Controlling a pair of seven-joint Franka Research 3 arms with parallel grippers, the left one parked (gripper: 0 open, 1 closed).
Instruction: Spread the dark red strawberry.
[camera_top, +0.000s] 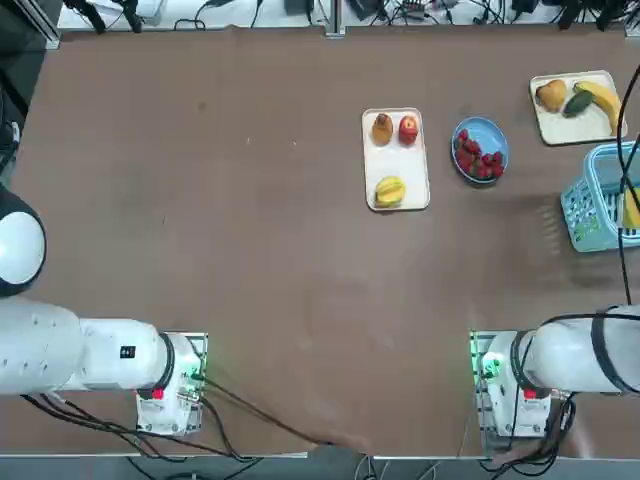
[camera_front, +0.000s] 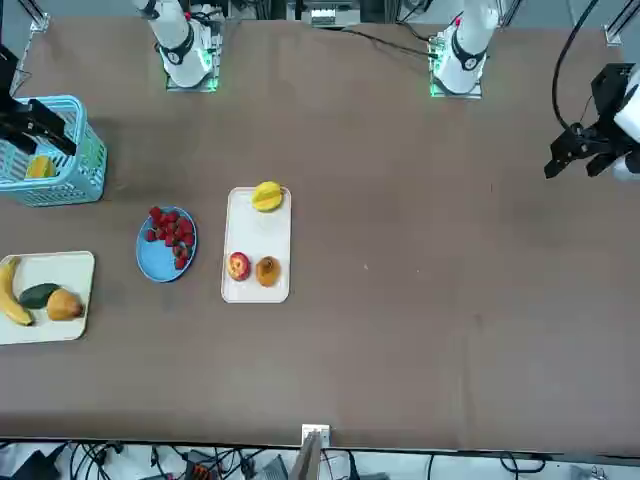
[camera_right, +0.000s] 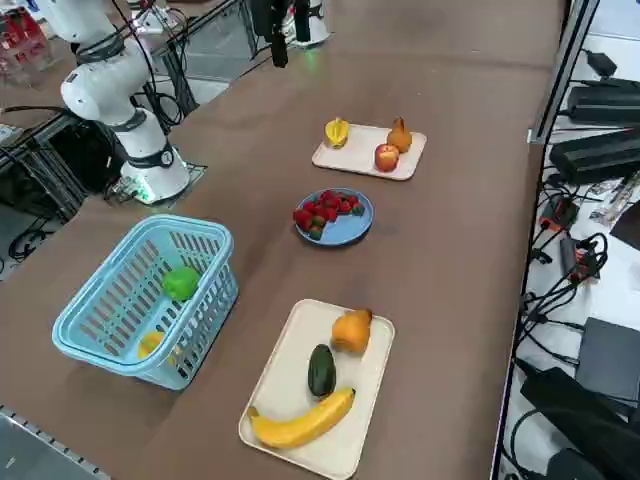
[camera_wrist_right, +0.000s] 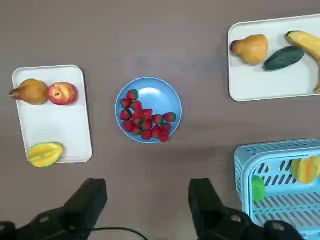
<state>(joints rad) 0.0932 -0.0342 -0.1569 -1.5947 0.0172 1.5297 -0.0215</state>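
While strawberries glow dark red (green-capped), the right end effector hovers

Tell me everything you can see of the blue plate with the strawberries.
The blue plate is round, shallow and glossy, with a raised rim. It sits flat on the brown table, between two white trays. Dark red strawberries with green caps lie heaped toward one side, leaving part of its surface bare. The open right gripper is not touching it.

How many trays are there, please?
2: one tray with the apple, left of the plate; one with the banana, near the basket. The open right gripper is above the table.
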